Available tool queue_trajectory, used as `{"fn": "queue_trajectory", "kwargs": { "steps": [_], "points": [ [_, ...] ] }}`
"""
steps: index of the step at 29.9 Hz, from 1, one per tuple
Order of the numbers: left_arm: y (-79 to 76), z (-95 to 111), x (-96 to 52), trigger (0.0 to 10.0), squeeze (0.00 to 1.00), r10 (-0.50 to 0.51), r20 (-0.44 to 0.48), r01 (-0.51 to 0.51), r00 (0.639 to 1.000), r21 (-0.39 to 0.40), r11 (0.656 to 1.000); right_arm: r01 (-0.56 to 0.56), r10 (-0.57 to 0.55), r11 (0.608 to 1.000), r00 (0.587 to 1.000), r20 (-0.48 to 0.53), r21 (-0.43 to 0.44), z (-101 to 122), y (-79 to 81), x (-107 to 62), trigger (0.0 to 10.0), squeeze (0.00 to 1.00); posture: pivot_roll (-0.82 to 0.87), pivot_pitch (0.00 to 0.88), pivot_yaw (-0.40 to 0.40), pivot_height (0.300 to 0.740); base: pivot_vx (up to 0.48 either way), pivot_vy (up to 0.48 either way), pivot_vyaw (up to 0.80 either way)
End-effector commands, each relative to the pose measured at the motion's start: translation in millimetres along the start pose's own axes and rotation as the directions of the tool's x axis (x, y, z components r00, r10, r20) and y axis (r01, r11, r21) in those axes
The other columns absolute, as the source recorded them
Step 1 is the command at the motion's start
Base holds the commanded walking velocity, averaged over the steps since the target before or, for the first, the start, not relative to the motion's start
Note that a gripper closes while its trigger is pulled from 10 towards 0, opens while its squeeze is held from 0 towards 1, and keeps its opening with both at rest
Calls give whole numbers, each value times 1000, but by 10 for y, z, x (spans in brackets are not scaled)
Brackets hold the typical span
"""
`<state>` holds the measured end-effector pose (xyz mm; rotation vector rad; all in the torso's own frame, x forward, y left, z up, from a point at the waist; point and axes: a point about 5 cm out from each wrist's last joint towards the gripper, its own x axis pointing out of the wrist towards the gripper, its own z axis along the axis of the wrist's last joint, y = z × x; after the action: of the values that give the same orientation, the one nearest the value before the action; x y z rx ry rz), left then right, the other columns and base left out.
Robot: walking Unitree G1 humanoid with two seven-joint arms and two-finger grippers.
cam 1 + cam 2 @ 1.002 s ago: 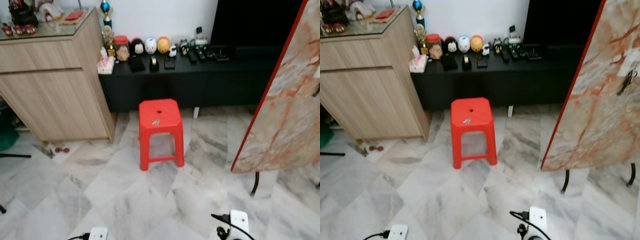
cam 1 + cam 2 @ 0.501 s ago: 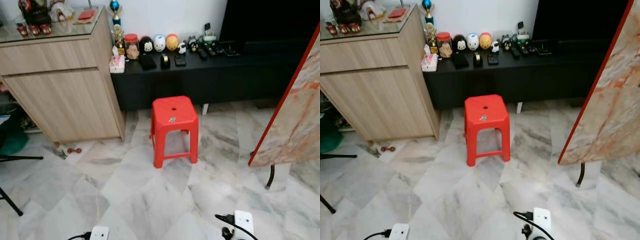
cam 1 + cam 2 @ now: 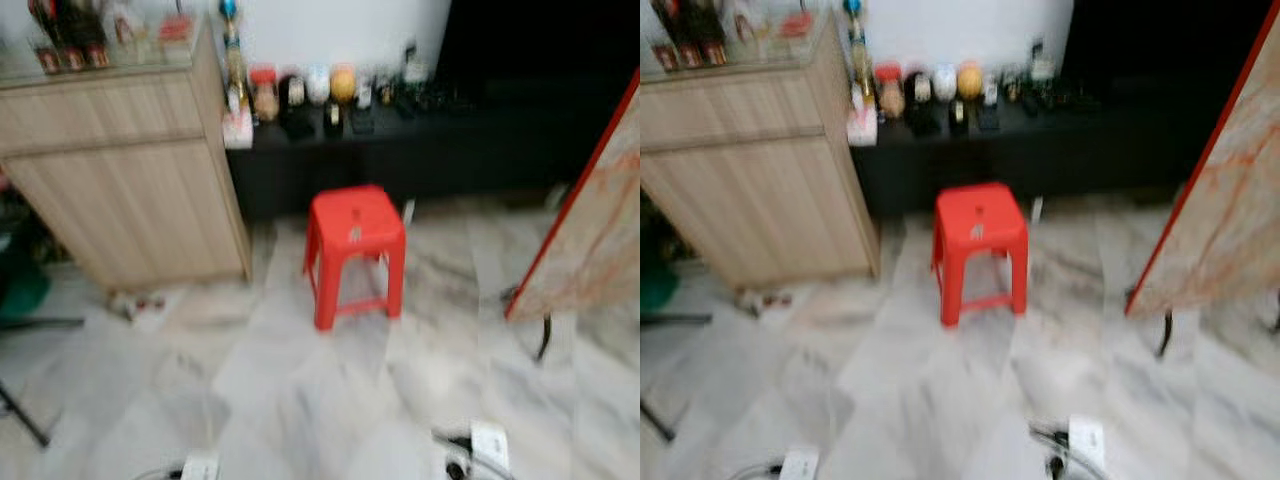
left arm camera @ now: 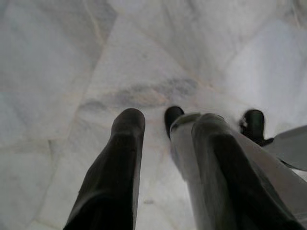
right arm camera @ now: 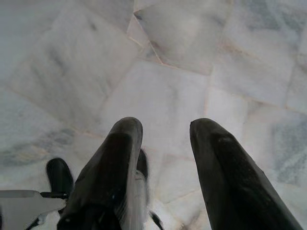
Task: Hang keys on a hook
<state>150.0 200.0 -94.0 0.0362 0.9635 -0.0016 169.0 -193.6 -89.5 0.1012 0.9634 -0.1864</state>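
Marble floor (image 3: 300, 400) all around, red stool (image 3: 355, 225) ahead with the keys (image 3: 354, 235) a blur on its seat. Nothing's picked up, nothing hung: left gripper (image 4: 160, 120) and right gripper (image 5: 160, 127) both hang spread and empty over the floor, well short of the stool.

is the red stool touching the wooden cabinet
Apart. The left eye view shows a strip of marble floor between the red stool and the wooden cabinet.

Head views motion-blurred, evenly lit — wrist views sharper, dimmer
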Motion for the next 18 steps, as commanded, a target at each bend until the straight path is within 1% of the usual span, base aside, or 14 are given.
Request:
{"fn": "queue_trajectory", "kwargs": {
  "steps": [1, 10, 15, 18],
  "points": [
    [-3, -56, -13, 10000, 0, -5, -20, 6, 1000, 7, 1000, 7, -7, 1000, 1000, 1, 1, 0, -25, -2, 10000, 0, -103, 0, 12, 738, 0, 0, 0],
    [0, -62, -13, 10000, 0, -5, -27, 6, 1000, 5, 1000, 3, -3, 1000, 1000, 0, 1, -1, -18, -1, 10000, 0, -103, 0, 12, 738, 0, 0, 0],
    [-8, -30, -4, 10000, 0, -13, -19, 14, 1000, 3, 1000, 1, -1, 1000, 1000, -3, -10, -1, -6, 0, 10000, 0, -102, 0, 11, 738, 0, 0, 0],
    [-9, -18, -1, 10000, 0, -15, -16, 15, 1000, 14, 1000, 1, -1, 1000, 1000, -4, -22, -2, -7, 0, 10000, 0, -103, 0, 11, 738, 264, 0, 0]
  ]
}}
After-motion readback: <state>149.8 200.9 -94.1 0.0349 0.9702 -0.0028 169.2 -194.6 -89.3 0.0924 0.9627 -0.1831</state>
